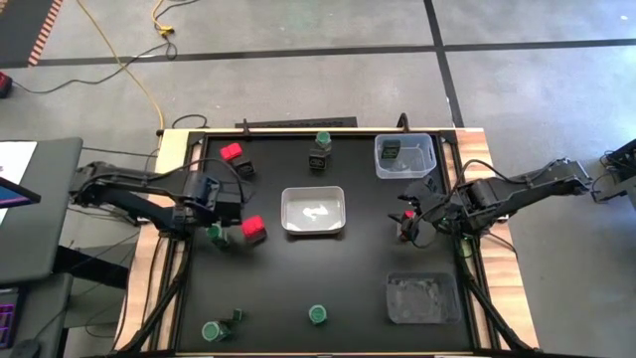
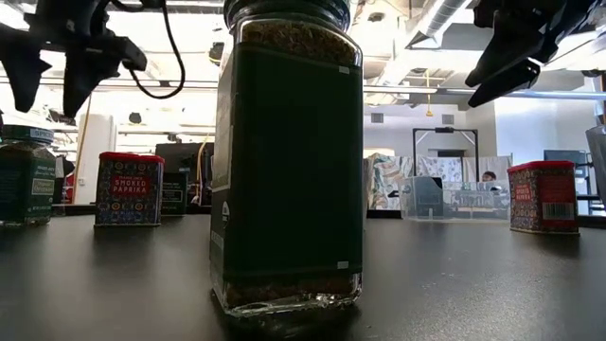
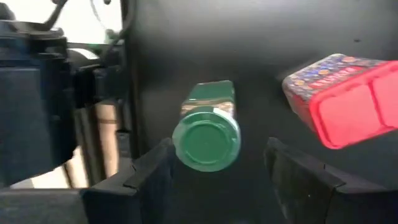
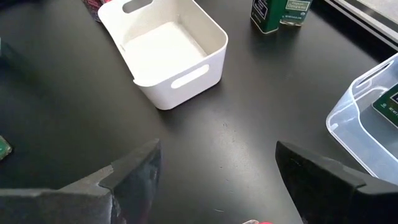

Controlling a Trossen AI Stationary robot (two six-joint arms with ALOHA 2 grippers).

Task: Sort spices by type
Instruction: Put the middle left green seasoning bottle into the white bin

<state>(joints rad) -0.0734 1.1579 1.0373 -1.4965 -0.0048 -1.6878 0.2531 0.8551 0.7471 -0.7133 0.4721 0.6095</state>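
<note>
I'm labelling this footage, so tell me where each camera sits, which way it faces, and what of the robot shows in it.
High view: overhead, looking straight down on the table; both arms show.
Low view: at tabletop height, looking level across; a tall jar fills it, arms hang above.
Left wrist view: looks down past the left gripper, jaws open, at a green-lidded jar.
Right wrist view: past the right gripper, jaws open, toward the white bin.
Shared: high and right wrist views both show the white bin.

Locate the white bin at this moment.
In the high view the white bin sits near the table's middle, between the two arms, with a red spice box off its left side and the clear tub toward the far right corner.
</note>
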